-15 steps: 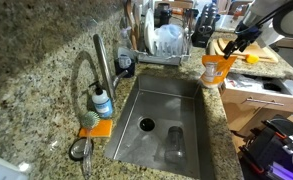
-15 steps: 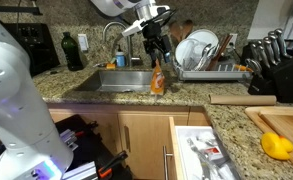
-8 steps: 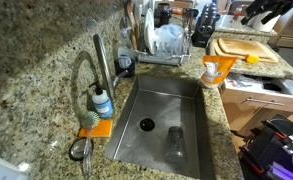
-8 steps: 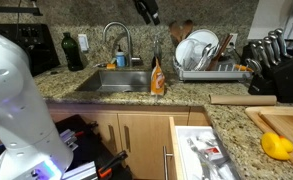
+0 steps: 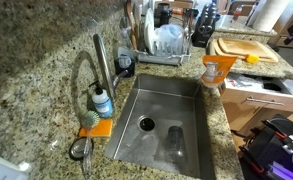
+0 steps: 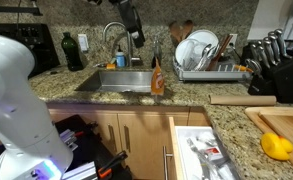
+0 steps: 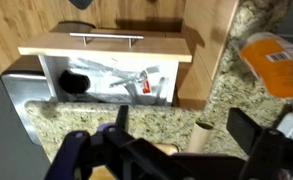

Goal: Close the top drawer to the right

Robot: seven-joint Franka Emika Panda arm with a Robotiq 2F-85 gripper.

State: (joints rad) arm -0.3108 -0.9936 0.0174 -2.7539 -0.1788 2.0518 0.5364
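The top drawer stands pulled out. In the wrist view its brown wooden front point(image 7: 106, 48) with a metal bar handle faces me, and the pale interior holds utensils. It also shows in both exterior views point(image 5: 266, 102) point(image 6: 176, 140). My gripper point(image 7: 184, 135) is open and empty, with its dark fingers spread over the granite counter. In an exterior view the gripper point(image 6: 135, 34) hangs high, well away from the sink.
An orange pouch point(image 6: 157, 78) point(image 5: 215, 70) stands by the sink point(image 5: 166, 120). A dish rack point(image 6: 223, 72), a knife block point(image 6: 271, 70), a cardboard roll point(image 6: 241, 99) point(image 7: 198, 142) and a cutting board with a rubber duck point(image 6: 276, 147) are on the counter.
The arm has risen from beside the orange pouch and swung away from the sink. It has almost left the view that looks down on the sink. The drawer has not moved.
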